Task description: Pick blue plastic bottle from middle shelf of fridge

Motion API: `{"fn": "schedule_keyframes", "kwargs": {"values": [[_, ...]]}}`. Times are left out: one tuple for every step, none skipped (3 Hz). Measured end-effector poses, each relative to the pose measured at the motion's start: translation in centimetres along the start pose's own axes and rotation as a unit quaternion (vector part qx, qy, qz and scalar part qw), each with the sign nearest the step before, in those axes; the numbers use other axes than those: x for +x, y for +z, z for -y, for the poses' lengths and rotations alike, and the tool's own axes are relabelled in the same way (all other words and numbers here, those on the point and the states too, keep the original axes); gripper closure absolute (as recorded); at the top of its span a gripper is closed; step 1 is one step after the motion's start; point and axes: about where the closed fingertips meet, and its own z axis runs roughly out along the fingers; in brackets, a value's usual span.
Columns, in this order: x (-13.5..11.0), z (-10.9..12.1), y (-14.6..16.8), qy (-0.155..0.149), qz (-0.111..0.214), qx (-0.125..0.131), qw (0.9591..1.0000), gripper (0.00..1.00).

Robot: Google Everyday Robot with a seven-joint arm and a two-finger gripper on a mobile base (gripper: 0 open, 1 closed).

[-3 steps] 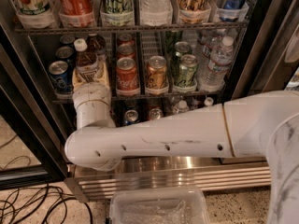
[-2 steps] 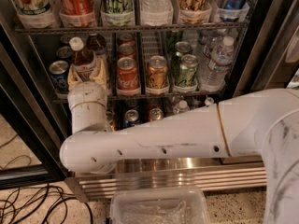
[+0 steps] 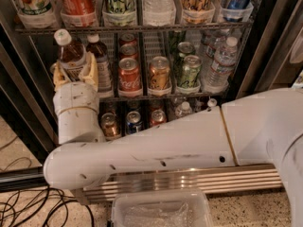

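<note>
The fridge (image 3: 266,41) stands open on a speckled floor (image 3: 246,212), black cables (image 3: 28,207) at the left and a clear bin (image 3: 161,211) before its ribbed steel base (image 3: 199,179). On the middle shelf (image 3: 156,96) sit a red can (image 3: 129,74), gold can (image 3: 159,72) and green can (image 3: 190,70). At the shelf's left end the gripper (image 3: 73,74) is clamped round a brown plastic bottle (image 3: 72,56), one finger (image 3: 90,70) on each side. The bottle tilts left; its foot is hidden, so it may be clear of the rack. A moment ago it stood upright farther right, where a second bottle (image 3: 101,65) now shows.
</note>
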Motion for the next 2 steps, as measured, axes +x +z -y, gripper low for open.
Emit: {"fn": "schedule_keyframes", "kwargs": {"values": [[-2.4, 1.0, -1.0, 0.037, -0.032, -0.007, 0.9988, 1.00], [-2.9, 2.5, -1.7, 0.057, -0.081, -0.022, 0.9948, 1.00]]}}
